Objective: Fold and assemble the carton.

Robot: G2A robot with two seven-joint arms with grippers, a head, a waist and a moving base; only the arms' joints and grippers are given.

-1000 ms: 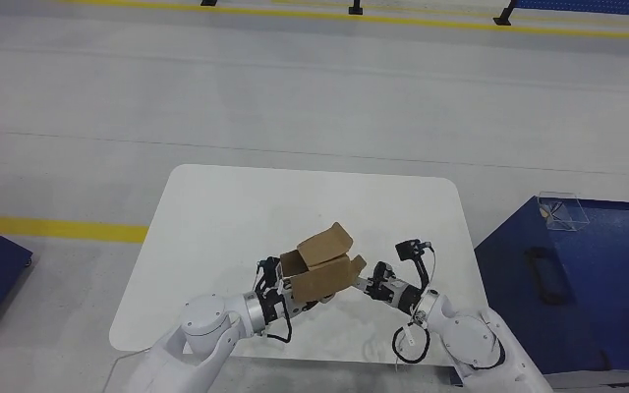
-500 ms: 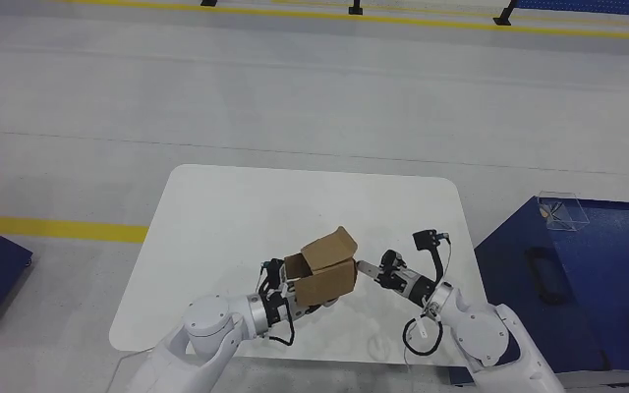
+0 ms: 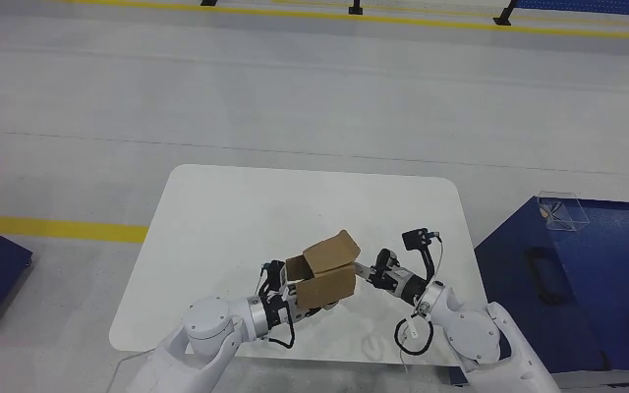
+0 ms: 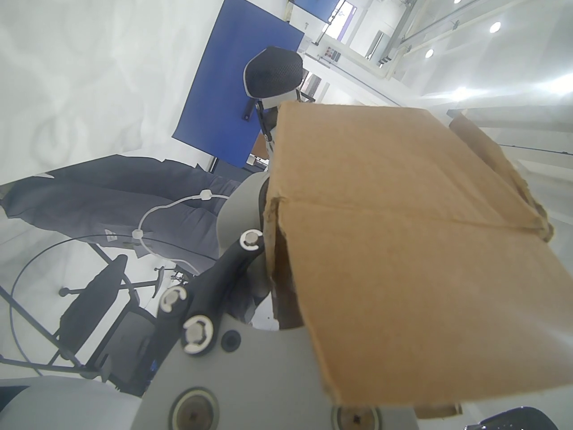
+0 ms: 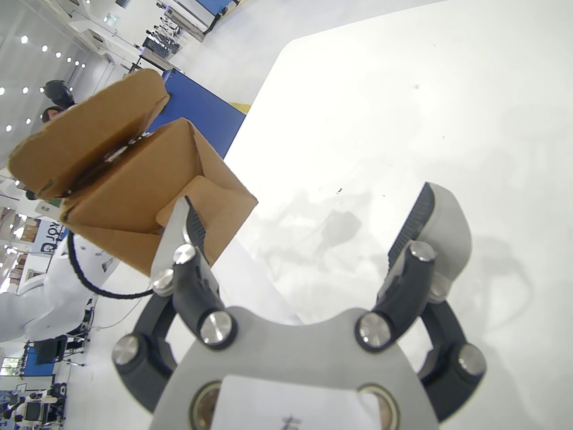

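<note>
Currently grips carton (image 3: 324, 278) with left gripper (image 3: 279, 293); rests spread-open right gripper (image 5: 304, 202) against its right end, long axis left-right.

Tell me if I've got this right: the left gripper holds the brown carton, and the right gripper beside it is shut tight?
Not quite. The right gripper is open, jaws wide apart, beside the carton, as the right wrist view shows. The left gripper does hold the brown carton.

My rig's left arm (image 3: 211, 329) and right arm (image 3: 472, 339) wear glossy white shells, trailing thin cables. The right gripper (image 5: 304, 201) has grey fingers (image 5: 447, 221) with black ribbed pads (image 5: 405, 225), black links and silver screws.
</note>
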